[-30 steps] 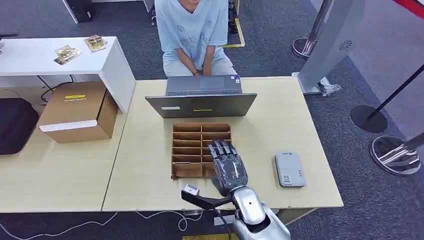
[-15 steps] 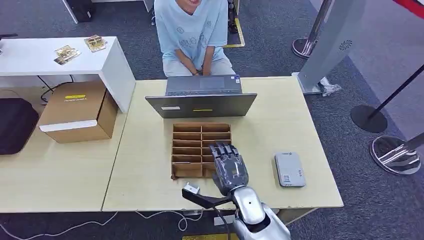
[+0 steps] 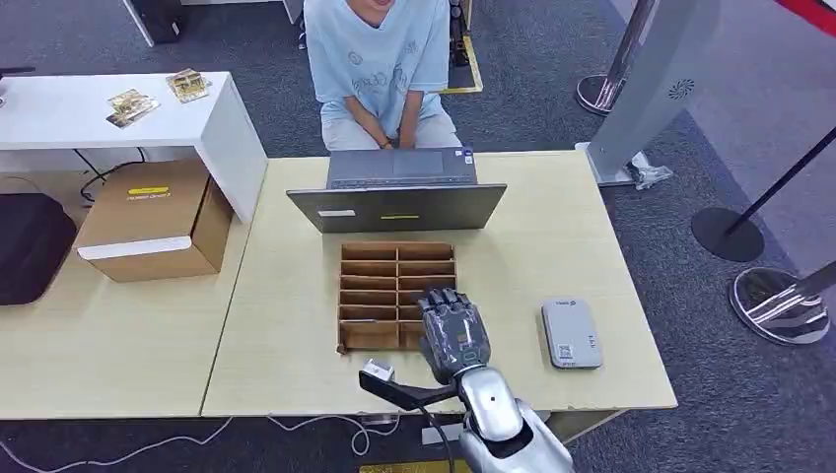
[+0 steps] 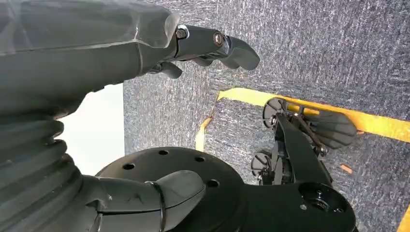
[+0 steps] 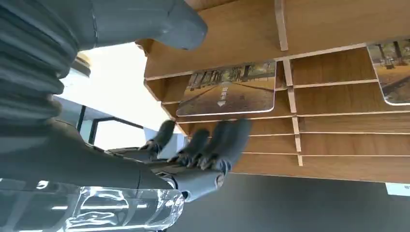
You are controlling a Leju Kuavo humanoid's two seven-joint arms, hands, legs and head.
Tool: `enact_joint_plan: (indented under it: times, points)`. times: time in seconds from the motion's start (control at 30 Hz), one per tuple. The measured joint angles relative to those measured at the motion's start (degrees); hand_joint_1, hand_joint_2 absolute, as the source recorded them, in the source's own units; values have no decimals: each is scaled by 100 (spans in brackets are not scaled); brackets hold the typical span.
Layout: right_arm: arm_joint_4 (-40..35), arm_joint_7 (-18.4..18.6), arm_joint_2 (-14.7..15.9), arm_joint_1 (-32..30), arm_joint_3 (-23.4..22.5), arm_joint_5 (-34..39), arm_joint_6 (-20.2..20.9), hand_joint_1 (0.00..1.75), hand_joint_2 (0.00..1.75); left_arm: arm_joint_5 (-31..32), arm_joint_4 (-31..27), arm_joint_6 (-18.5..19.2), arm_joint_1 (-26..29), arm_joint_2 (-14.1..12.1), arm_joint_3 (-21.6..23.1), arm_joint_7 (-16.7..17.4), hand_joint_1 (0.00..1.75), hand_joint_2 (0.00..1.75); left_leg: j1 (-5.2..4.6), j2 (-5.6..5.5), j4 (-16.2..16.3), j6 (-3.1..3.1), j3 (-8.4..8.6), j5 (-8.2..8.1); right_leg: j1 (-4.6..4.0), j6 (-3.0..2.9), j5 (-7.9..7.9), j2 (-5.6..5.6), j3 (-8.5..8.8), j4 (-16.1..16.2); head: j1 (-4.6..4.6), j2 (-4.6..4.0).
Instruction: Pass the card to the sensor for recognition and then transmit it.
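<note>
A wooden rack [image 3: 380, 266] with several compartments lies in the middle of the light table, just in front of a laptop. My right hand [image 3: 452, 330] hovers over the rack's near right corner, palm down, holding nothing. In the right wrist view a picture card [image 5: 227, 94] stands in one slot, between the thumb and the dark fingers [image 5: 212, 145], untouched. Another card [image 5: 391, 72] sits in the neighbouring slot. The grey card sensor [image 3: 571, 333] lies flat on the table to the right of my hand. My left hand [image 4: 121, 48] hangs over the carpet, fingers loosely apart and empty.
A person [image 3: 380, 59] sits behind the laptop [image 3: 397, 192] at the table's far edge. A cardboard box [image 3: 153, 219] stands on the lower table at the left, beside a white desk [image 3: 59, 108]. Barrier posts [image 3: 779, 296] stand on the carpet at the right.
My right hand has drawn back a little toward me over the rack's near right corner, its fingers bending down more. Nothing else has moved.
</note>
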State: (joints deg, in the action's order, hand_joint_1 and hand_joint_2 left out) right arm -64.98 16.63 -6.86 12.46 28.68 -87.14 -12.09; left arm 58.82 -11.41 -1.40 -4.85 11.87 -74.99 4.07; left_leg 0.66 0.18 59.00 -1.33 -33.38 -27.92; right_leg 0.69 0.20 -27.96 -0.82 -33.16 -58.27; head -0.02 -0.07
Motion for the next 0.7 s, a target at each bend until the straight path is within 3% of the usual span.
enact_joint_plan:
  times: [0.13,0.23,0.3,0.7]
  points:
    - [-7,-4,0,8,0,-13,0,117,175,0,0,0,0,0,0,0,0,175,0,0,0,0,1,0,0,0,0,0,0,0,0,0]
    - [-7,-4,0,12,-2,-39,-2,99,175,0,0,0,1,0,0,-2,0,175,0,0,0,0,1,0,0,0,0,0,0,0,0,0]
    - [-9,-7,2,12,-4,-42,-4,112,175,2,0,0,0,0,0,-4,0,175,0,0,0,0,1,0,0,0,0,0,0,0,0,0]
    - [-9,-22,2,14,-22,-44,-22,141,175,9,0,0,0,0,0,-7,0,175,0,0,0,0,1,0,0,0,0,0,0,0,0,0]
